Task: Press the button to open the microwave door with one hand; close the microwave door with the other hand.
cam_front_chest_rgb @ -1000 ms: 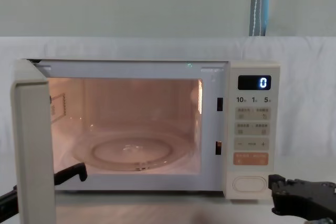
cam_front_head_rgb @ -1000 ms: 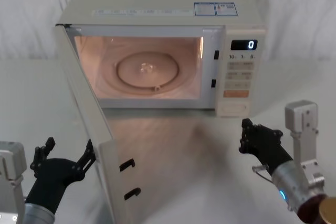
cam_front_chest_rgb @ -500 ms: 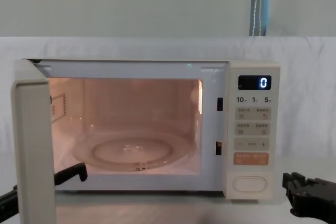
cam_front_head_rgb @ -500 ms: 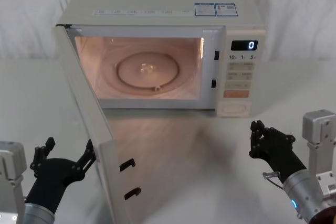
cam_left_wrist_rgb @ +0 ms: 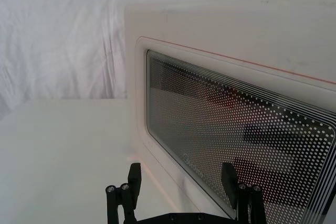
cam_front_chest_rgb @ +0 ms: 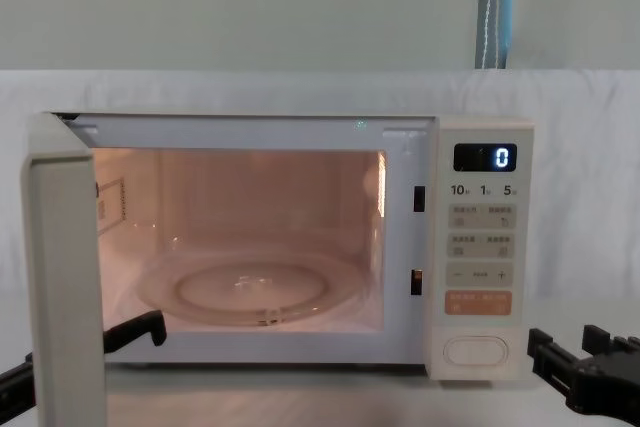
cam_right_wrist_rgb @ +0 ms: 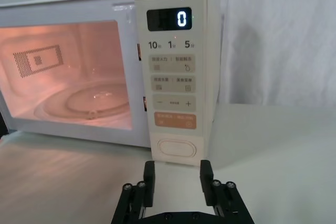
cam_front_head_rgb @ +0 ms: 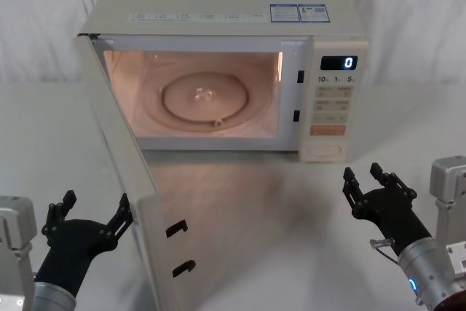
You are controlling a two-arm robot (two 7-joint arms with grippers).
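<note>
Cream microwave door (cam_front_head_rgb: 120, 172) swung wide open; oval button (cam_front_head_rgb: 325, 151) unpressed.

Bright, even light; warm glow inside the microwave (cam_front_head_rgb: 218, 63), perhaps slightly soft

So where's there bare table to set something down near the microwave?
Bare table lies between the microwave door and the right claw, in front of the lit cavity. More lies right of the button. It is crowded on the left, where the left claw sits by the door's outer face.
</note>
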